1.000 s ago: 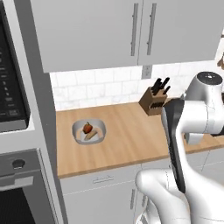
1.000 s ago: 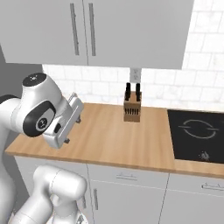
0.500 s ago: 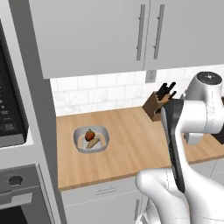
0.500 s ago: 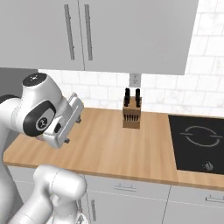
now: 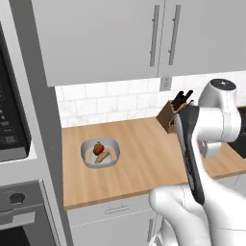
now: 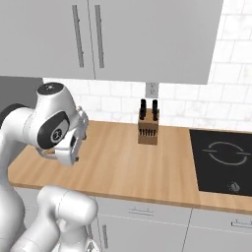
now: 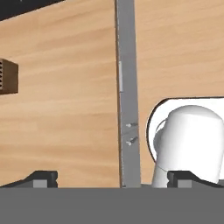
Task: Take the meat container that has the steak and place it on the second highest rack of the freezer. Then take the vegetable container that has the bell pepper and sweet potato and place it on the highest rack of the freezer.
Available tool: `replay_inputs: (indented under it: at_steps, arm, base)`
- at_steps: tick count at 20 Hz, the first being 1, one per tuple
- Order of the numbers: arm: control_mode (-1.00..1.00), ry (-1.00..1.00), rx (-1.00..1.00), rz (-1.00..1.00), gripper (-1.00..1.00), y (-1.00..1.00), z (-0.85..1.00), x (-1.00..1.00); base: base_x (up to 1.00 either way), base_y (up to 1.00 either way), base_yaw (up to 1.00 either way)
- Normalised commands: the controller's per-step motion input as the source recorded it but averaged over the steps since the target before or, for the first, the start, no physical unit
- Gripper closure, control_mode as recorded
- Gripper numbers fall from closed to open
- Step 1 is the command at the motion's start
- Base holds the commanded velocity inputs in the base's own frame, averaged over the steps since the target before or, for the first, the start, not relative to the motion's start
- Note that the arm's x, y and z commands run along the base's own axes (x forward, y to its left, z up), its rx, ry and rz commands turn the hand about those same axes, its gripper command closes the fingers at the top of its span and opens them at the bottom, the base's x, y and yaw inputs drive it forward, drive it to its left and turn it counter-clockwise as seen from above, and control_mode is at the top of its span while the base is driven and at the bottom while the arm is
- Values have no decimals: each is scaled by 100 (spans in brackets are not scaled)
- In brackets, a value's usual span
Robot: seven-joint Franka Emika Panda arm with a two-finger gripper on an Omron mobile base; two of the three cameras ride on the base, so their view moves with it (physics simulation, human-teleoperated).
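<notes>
While above counter, claw (image 7: pixel 111 179) wide open, empty

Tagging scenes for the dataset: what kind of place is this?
A rendered home kitchen, by the look of it. A wooden counter runs under grey wall cabinets, with a knife block by the tiled wall, a black cooktop set into the counter, and a built-in oven beside it.
</notes>
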Motion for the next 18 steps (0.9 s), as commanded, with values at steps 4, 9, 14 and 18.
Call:
replay_inputs:
  at_steps: [4, 9, 14, 18]
  arm:
    - [-100, 29, 1, 65, -100, 57, -20, 37]
    - [-100, 12, 0, 76, -100, 43, -33, 21]
    - [-100, -11, 2, 76, -100, 12, -43, 43]
    - [-100, -17, 7, 52, -100, 9, -24, 54]
  base:
    - [0, 0, 0]
    - [0, 0, 0]
    - [0, 0, 0]
    - [0, 0, 0]
